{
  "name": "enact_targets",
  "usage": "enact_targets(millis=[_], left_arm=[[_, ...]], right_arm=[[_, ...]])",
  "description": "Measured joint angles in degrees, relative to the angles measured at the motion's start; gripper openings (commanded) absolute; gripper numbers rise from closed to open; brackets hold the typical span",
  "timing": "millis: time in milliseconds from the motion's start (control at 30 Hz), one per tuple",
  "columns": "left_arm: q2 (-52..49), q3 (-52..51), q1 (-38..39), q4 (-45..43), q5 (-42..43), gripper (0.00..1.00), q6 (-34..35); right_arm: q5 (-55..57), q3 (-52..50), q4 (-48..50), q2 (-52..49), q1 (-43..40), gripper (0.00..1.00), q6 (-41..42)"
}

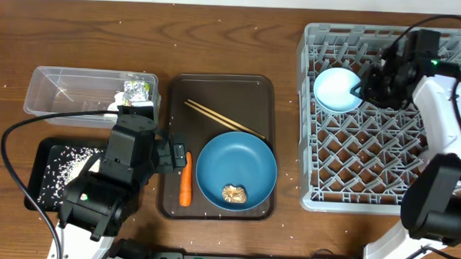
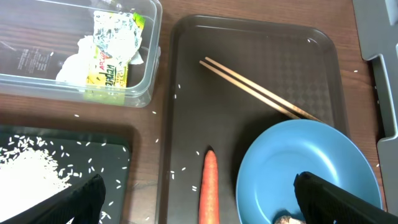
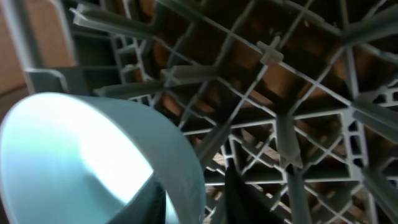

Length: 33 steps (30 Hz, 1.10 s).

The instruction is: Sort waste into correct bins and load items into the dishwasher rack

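Overhead, the right gripper (image 1: 361, 86) sits at the upper-left corner of the dishwasher rack (image 1: 383, 162), at the rim of the light-blue cup (image 1: 336, 88), which lies in the rack just inside its left wall. From the right wrist, one dark finger (image 3: 235, 196) stands outside the cup's wall and a shadowed one inside; whether they pinch it cannot be told. The left gripper (image 2: 199, 183) hangs with its fingers spread wide over the brown serving tray (image 2: 261, 56). The carrot (image 2: 210, 186) lies between them, near the tray's left rim and just beside the blue plate (image 2: 311, 162) in the lower-right corner. The chopsticks (image 2: 255, 90) run diagonally to the plate's edge, with bare tray floor above. A brown food lump (image 1: 234, 193) sits near the plate's lower rim. At upper left, the clear tub (image 1: 62, 100) holds the wrapper (image 2: 112, 53) and crumpled paper (image 2: 74, 65) at its right end. Below it, the black tray (image 1: 49, 146) holds rice (image 2: 28, 165). A strip of table (image 1: 287, 147) separates serving tray and rack.
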State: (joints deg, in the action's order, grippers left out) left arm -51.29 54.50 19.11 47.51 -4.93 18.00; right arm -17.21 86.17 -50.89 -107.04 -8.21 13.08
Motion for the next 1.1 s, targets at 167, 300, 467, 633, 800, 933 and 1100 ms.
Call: enact_targets(millis=[167,300,467,633,800,933,1100], left_arm=[[0.0,0.0,0.0,0.0,0.0,0.98,0.0],[0.0,0.0,0.0,0.0,0.0,0.98,0.0],[0.0,0.0,0.0,0.0,0.0,0.98,0.0],[0.0,0.0,0.0,0.0,0.0,0.98,0.0],[0.0,0.0,0.0,0.0,0.0,0.98,0.0],[0.0,0.0,0.0,0.0,0.0,0.98,0.0],[0.0,0.0,0.0,0.0,0.0,0.98,0.0]], right_arm=[[2.3,0.0,1.5,-0.4,0.5,0.01,0.8],[5.0,0.0,0.9,-0.4,1.1,0.01,0.5],[16.2,2.8,-4.7,0.9,1.6,0.01,1.9],[31.6,8.9,-8.5,7.8,3.0,0.01,2.5],[47.0,12.2,-10.8,17.8,8.6,0.01,2.8],[58.7,12.7,-16.3,18.3,14.6,0.01,2.9],[70.4,12.3,-20.9,11.7,20.5,0.02,2.8]])
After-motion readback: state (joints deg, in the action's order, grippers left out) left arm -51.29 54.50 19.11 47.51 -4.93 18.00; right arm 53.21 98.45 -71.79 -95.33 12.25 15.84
